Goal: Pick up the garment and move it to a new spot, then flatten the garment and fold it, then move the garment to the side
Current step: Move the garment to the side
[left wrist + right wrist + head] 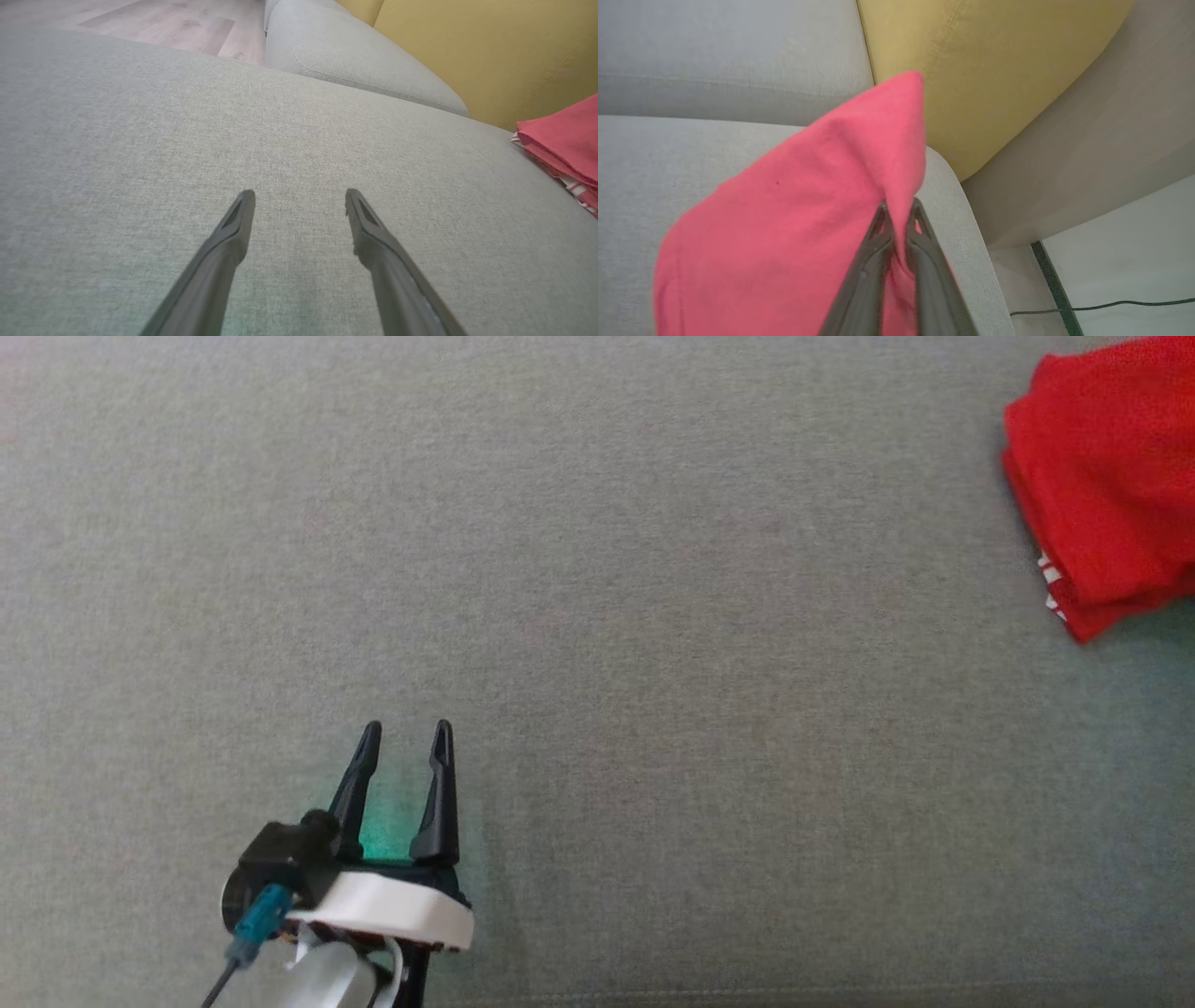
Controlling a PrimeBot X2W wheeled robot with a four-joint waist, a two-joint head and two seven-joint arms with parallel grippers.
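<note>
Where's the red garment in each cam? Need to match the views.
Head view: garment in the upper right corner, folded, cut off by the right edge.
Left wrist view: garment at the right edge, about mid-height.
Right wrist view: garment from centre to lower left, a fold pinched by the fingers of the right gripper.
Shared landmark: the grey seat cushion under it; the yellow back cushion shows in both wrist views.

The garment (1111, 485) lies at the right end of the sofa seat cushion (653, 663), before the back cushion (971, 70). A fold of it sits pinched between the right gripper (899, 205) fingers. The left gripper (407, 726) is over the seat, well to the garment's left. Beyond the seat's right end, a cable (1111, 305) lies on the floor (1134, 261).
</note>
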